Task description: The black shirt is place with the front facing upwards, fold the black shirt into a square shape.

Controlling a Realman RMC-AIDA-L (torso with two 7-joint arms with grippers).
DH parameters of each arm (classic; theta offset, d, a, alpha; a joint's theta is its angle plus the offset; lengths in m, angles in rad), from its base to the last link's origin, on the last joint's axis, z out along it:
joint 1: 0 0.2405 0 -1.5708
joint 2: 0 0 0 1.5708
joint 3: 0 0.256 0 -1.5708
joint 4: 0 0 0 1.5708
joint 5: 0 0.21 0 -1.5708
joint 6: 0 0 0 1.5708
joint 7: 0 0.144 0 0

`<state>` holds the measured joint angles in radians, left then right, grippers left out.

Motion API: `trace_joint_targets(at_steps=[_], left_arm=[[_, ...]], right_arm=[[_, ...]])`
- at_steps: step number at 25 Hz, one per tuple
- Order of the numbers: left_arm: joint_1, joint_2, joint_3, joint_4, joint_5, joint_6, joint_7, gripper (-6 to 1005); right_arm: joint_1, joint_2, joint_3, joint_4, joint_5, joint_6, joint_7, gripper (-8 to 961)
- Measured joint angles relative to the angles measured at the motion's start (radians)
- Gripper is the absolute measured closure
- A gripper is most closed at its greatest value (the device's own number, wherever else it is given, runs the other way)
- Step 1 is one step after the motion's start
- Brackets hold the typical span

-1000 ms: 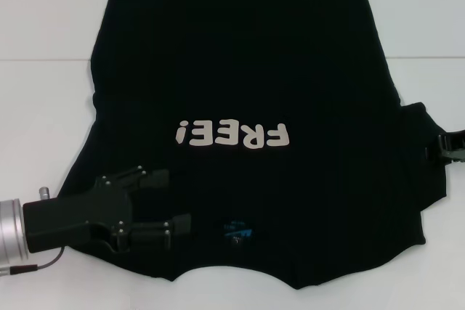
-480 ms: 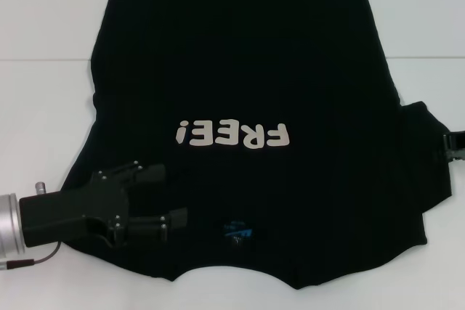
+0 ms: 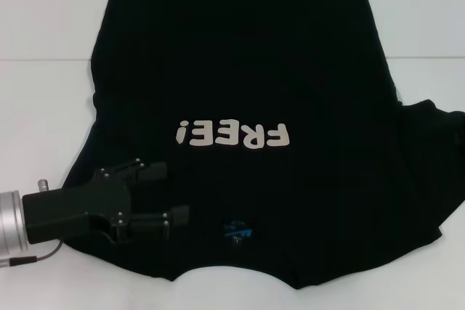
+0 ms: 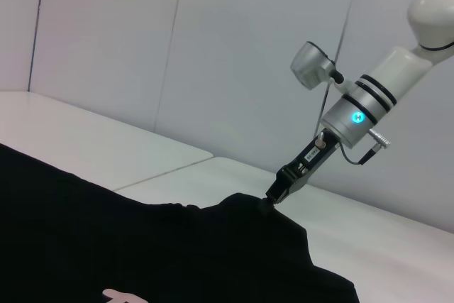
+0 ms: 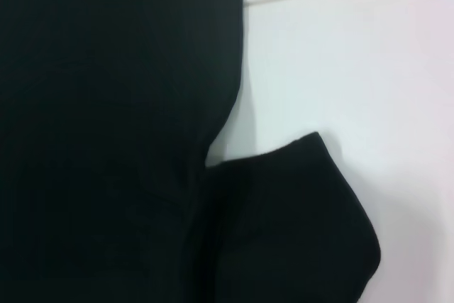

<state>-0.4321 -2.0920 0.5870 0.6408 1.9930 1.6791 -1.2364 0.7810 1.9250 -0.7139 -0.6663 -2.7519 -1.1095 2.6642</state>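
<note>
The black shirt (image 3: pixel 240 70) lies spread on the white table, front up, with cream "FREE!" lettering (image 3: pixel 232 134) and a small blue neck label (image 3: pixel 237 229) near the front edge. My left gripper (image 3: pixel 164 194) is open, its fingers (image 3: pixel 151 172) over the shirt's left shoulder area. My right gripper is out of the head view. It shows in the left wrist view (image 4: pixel 274 199), shut on the tip of the shirt's right sleeve (image 4: pixel 248 207), which it holds raised in a small peak. The right wrist view shows that sleeve (image 5: pixel 291 225) beside the shirt's body (image 5: pixel 106 104).
The white table (image 3: pixel 43 107) has a seam line (image 3: pixel 43 59) running across it on both sides of the shirt. White wall panels (image 4: pixel 213 47) stand behind the table in the left wrist view.
The right sleeve has been drawn out to the right and now reaches the head view's edge. My right gripper has left that view. My left gripper has shifted only slightly.
</note>
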Motion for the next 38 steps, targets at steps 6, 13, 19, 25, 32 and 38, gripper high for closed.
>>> trace_joint_targets(at_steps=[6, 13, 19, 25, 32, 38], left_arm=[[0.000, 0.001, 0.002, 0.000, 0.001, -0.007, 0.000, 52], [-0.002, 0.001, 0.003, 0.001, 0.001, -0.009, -0.001, 52], [-0.007, 0.001, 0.000, -0.004, 0.001, -0.009, -0.002, 51], [-0.011, 0.005, -0.001, -0.021, -0.002, -0.015, -0.002, 51], [-0.012, 0.004, -0.007, -0.026, -0.009, -0.025, -0.030, 51], [-0.039, 0.050, -0.046, -0.029, -0.024, -0.029, -0.371, 51]], right_arm=[[0.021, 0.023, -0.006, -0.035, 0.001, -0.013, -0.004, 906], [0.085, 0.049, -0.021, -0.060, 0.026, -0.061, -0.053, 895], [0.148, 0.087, -0.129, -0.047, 0.024, -0.058, -0.048, 886], [0.154, 0.093, -0.134, -0.046, 0.143, -0.104, -0.081, 876], [0.078, 0.033, -0.044, 0.054, 0.506, -0.167, -0.274, 705], [-0.042, 0.003, 0.004, 0.137, 0.700, -0.219, -0.597, 348]])
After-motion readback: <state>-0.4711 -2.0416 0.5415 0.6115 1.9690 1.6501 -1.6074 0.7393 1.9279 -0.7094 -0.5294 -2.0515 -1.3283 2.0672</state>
